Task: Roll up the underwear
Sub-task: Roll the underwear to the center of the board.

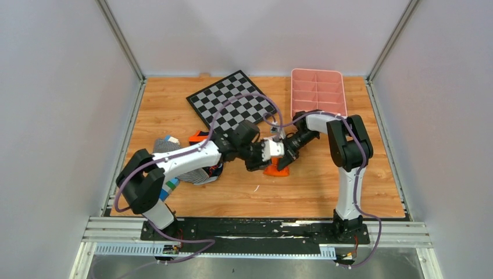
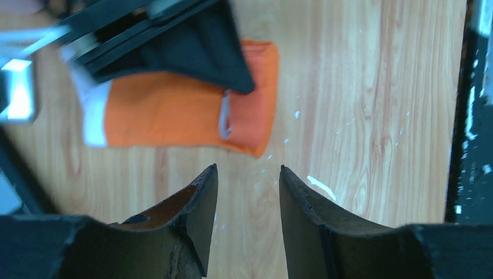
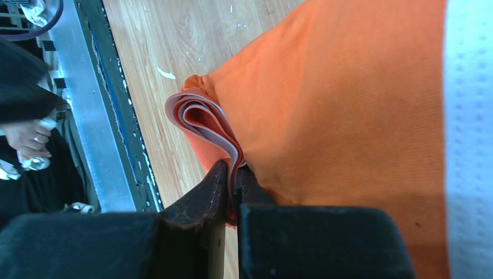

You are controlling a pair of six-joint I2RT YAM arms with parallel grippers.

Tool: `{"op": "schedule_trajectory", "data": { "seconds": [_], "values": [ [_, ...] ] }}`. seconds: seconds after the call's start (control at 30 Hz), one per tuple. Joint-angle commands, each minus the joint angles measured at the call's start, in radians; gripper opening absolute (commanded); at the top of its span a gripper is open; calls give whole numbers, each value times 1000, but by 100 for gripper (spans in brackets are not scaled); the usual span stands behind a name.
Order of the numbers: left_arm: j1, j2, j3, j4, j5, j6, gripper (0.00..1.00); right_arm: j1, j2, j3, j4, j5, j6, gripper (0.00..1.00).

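On the table [image 1: 325,192], the underwear [image 2: 168,110] lies at centre, its long axis 9-to-3 in the left wrist view, at 11 o'clock from your left claw [image 2: 247,171], which is spread and empty. The right claw [image 3: 232,174] pinches its folded edge, so treat the right arm as nearer

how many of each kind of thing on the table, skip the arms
checkerboard: 1
pink tray: 1
garments: at least 3 (orange underwear, striped one, dark-and-orange one; pile partly hidden)
total: at least 5
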Motion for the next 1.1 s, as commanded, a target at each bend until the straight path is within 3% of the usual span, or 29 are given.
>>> {"op": "schedule_trajectory", "data": {
  "seconds": [0.0,0.23,0.53,0.9,1.07],
  "values": [
    [-136,90,10,-5,-155,286,50,-4,95,23,59,185,2,0],
    [-244,211,42,133,-290,398,51,-4,100,29,57,192,15,0],
    [-266,244,-53,264,-396,463,52,-2,111,39,45,192,15,0],
    [-265,208,56,63,-158,381,51,-2,121,49,35,190,13,0],
    [-265,213,64,89,-192,359,52,1,118,47,37,194,12,0]
  ]
}}
